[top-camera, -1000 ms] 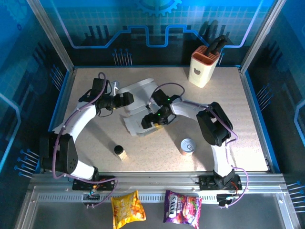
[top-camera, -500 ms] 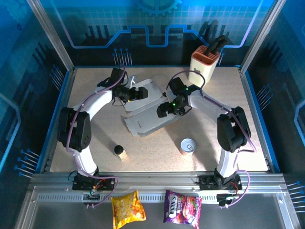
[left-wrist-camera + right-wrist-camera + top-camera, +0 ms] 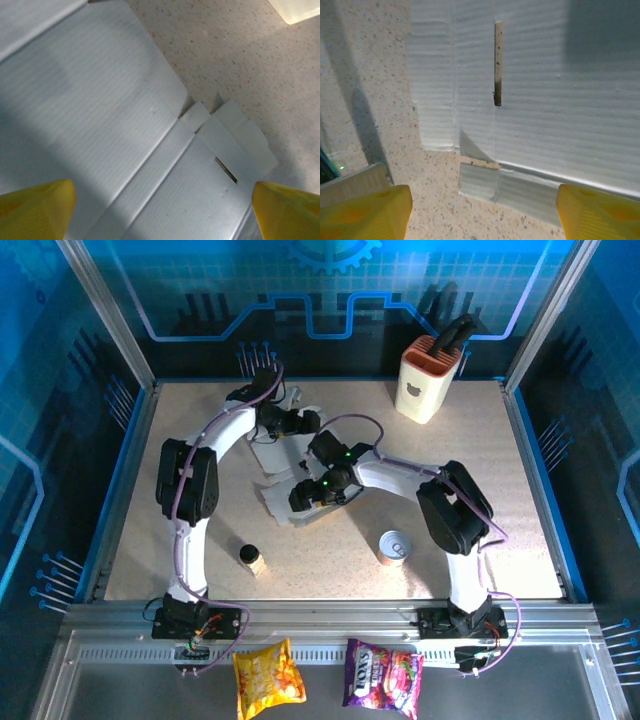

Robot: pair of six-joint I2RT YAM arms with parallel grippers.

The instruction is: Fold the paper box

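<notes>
The paper box (image 3: 275,502) lies opened flat on the table, grey-white inside facing up. My left gripper (image 3: 312,423) hovers over its far part, pointing right. In the left wrist view, creased panels and a slot of the box (image 3: 125,125) lie below the open gripper (image 3: 160,215), with nothing between the yellow fingertips (image 3: 35,207). My right gripper (image 3: 302,498) hangs over the box's near left corner. In the right wrist view it (image 3: 482,215) stands open above a small corner flap of the box (image 3: 530,75), gripping nothing.
A cream knife block (image 3: 430,380) stands at the back right; its corner (image 3: 300,10) shows in the left wrist view. A tin can (image 3: 396,545) and a small black-capped bottle (image 3: 250,557) sit near the front. Two snack bags (image 3: 268,670) lie beyond the near rail.
The left gripper has moved right along the box's far side. The right gripper swung out to the right, then came back to the box's near left corner, its jaws narrowing slightly.
</notes>
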